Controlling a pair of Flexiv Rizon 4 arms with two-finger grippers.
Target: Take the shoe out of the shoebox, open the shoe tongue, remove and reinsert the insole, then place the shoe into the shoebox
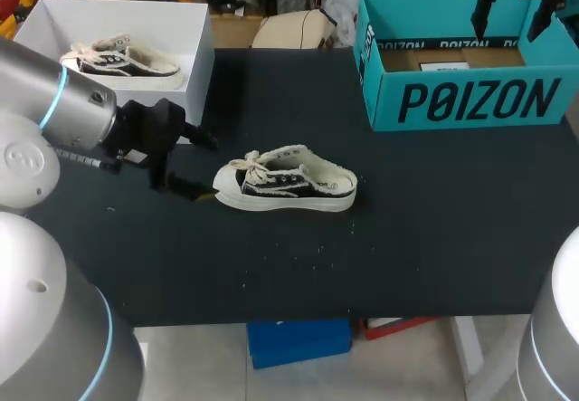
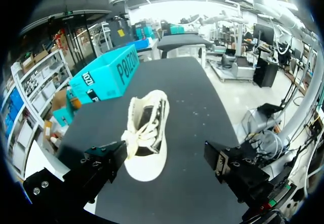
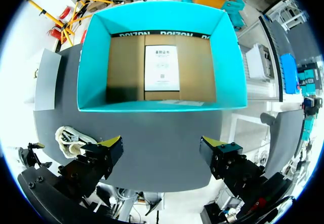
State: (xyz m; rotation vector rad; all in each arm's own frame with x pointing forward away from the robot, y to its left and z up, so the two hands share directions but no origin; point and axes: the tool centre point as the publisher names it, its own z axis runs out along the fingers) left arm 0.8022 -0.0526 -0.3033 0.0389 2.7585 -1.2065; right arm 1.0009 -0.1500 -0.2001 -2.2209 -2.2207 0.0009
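1. Lying on its sole mid-tabletop (image 1: pixel 407 229): a black-and-cream sneaker (image 1: pixel 285 181), laces loose, toe toward the left arm (image 1: pixel 63 102).
2. Left jaws: spread wide, low, just beside the toe. The sneaker sits ahead of them and is not gripped.
3. Right jaws: apart, holding nothing, above the open teal shoebox (image 1: pixel 461 102).
4. Shoebox stands at the tabletop's far right. It has a brown floor with a white paper sheet (image 3: pixel 162 67) on it.
5. White box (image 1: pixel 194 57) at far left holds a second sneaker (image 1: pixel 122 60).
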